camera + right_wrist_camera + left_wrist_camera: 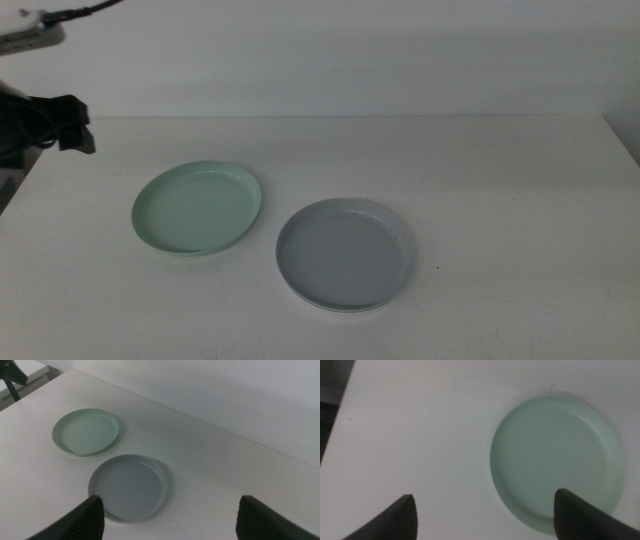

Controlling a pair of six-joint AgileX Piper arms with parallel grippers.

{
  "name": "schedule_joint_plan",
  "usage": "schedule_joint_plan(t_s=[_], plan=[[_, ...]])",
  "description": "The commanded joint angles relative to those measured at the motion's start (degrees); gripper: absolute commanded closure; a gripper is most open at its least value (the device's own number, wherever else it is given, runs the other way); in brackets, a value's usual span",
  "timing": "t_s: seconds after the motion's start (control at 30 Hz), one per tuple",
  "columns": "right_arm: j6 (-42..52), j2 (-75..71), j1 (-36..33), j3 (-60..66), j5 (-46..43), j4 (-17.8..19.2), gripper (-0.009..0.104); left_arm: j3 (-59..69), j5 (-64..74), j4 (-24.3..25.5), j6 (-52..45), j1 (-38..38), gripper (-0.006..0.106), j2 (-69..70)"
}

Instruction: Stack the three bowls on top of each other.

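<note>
green bowl (197, 208): on the white table (500, 200), just left of the grey bowl (343, 254), a small gap between them.
white bowl: maybe under the grey one, can't tell.
left gripper (485, 515): jaws wide, holding nothing, high up, left of the green bowl.
right gripper (170, 515): wide, empty, back from the grey bowl.
feel: looks light, stiff, smooth; pinch the low rim.

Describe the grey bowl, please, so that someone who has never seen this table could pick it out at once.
Start at the white table: two shallow round dishes lie side by side near its middle, apart. The grey bowl is the one nearer the camera in the middle view, away from the left gripper; its neighbour, the mint green bowl, differs only in colour.
</note>
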State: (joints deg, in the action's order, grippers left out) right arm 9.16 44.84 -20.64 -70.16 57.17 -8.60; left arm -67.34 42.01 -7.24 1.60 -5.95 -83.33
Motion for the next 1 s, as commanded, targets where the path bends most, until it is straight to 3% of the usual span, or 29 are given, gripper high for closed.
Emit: schedule_joint_plan(t_s=[0.0, 0.23, 0.67, 0.83, 0.97], plan=[[0.32, -0.05, 0.30, -1.31, -3.82, 0.07, 0.023, -4.02, -2.04, -1.06, -0.39, 0.08, 0.010, -1.97], [0.32, -0.05, 0.30, -1.31, -3.82, 0.07, 0.023, -13.98, 2.75, -2.51, -2.60, 0.08, 0.010, -15.50], [0.32, -0.05, 0.30, -1.31, -3.82, 0.07, 0.023, -18.10, 2.26, -12.26, -11.54, 0.18, 0.013, -30.32], [0.32, -0.05, 0.30, -1.31, -3.82, 0.07, 0.023, -18.10, 2.20, -14.20, -12.18, 0.18, 0.028, -32.80], [0.32, -0.05, 0.30, -1.31, -3.70, 0.03, 0.023, -18.10, 2.53, -14.62, -12.13, 0.18, 0.055, -34.27]])
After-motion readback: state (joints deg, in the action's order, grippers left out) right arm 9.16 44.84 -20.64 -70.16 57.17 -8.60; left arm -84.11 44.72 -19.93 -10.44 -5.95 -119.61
